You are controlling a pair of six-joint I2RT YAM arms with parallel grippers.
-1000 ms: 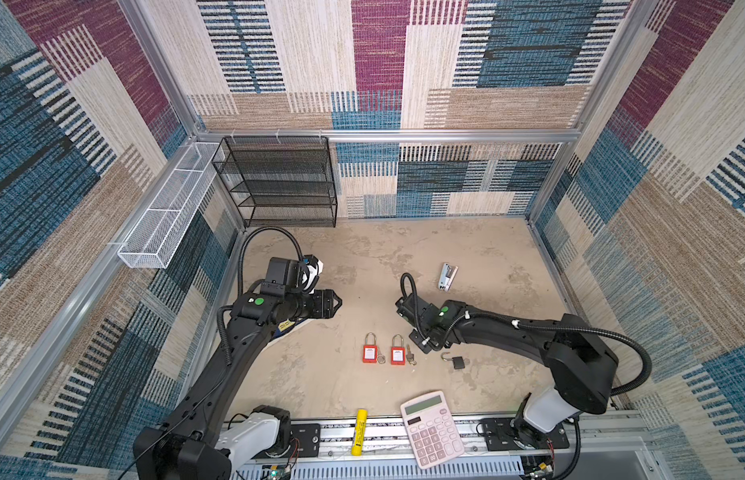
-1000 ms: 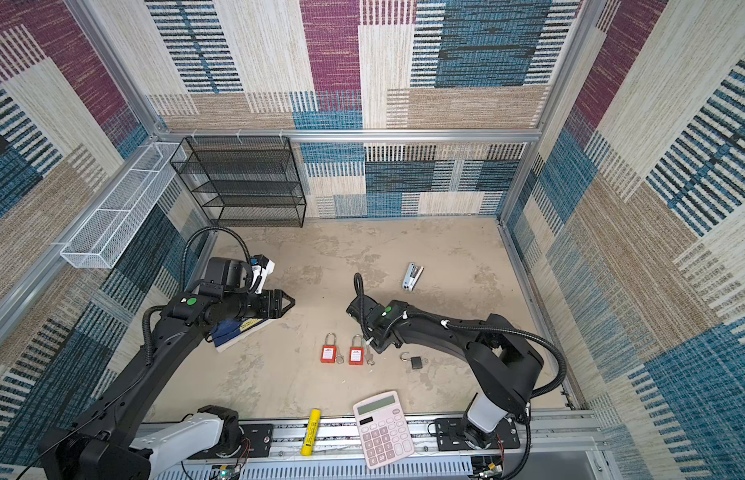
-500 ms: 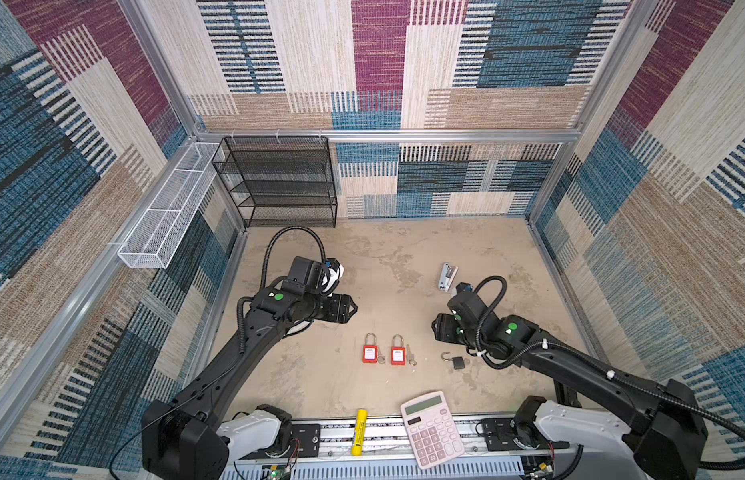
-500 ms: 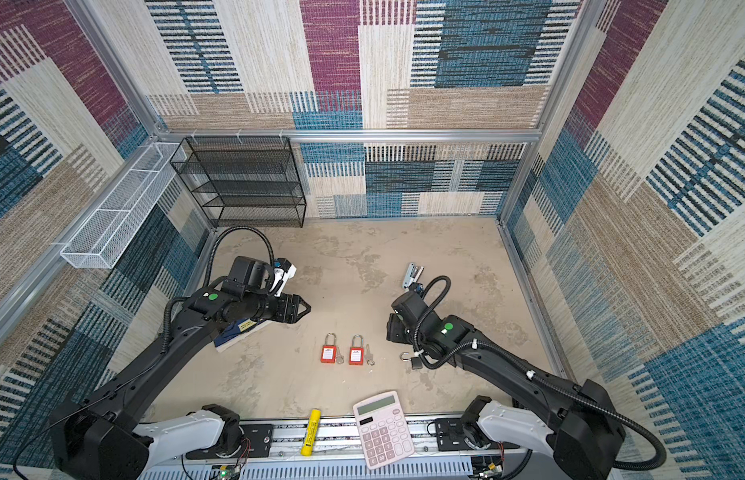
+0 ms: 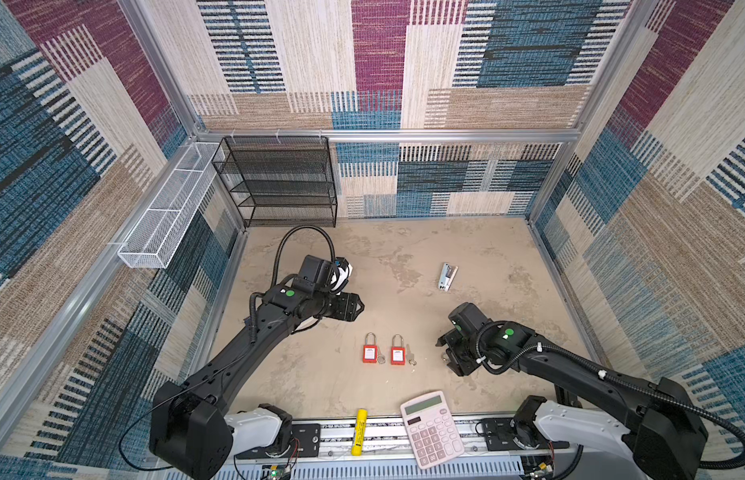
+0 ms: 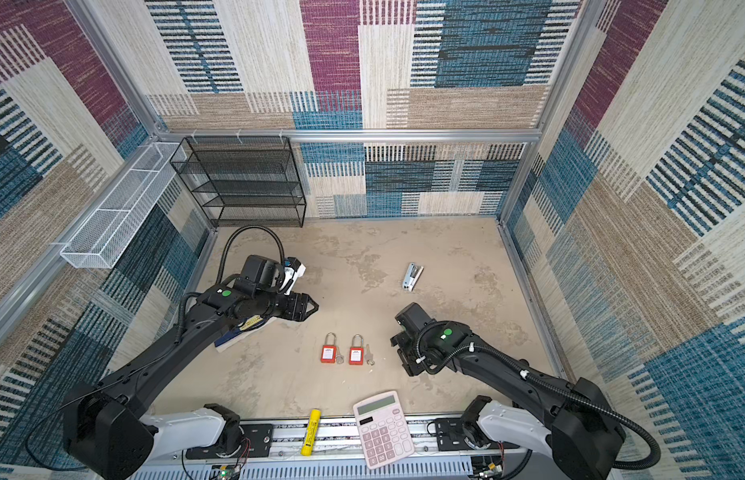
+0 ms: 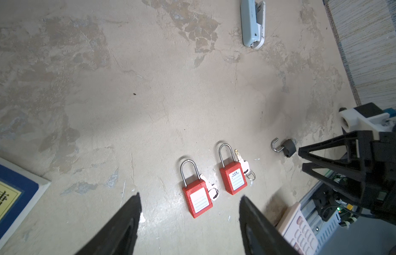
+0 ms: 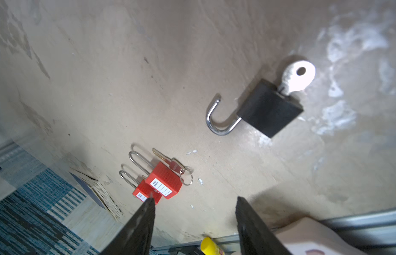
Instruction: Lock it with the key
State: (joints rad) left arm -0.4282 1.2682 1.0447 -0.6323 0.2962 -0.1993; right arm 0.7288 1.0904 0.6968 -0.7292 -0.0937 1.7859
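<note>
While the black padlock (image 8: 270,108) lies on the tabletop (image 8: 148,77), shackle swung out, key (image 8: 297,77) inserted, left pincer (image 7: 190,196) and right pincer (image 8: 195,199) gape empty.

The left arm (image 5: 238,357) rises from the near edge and leans inward and forward, with the left gripper (image 5: 359,306) tilted down above the floor, pointing toward the middle, jaws spread wide. The right arm (image 5: 570,372) stretches low toward the middle, and the right gripper (image 8: 193,199) is tipped downward with its jaws apart too
</note>
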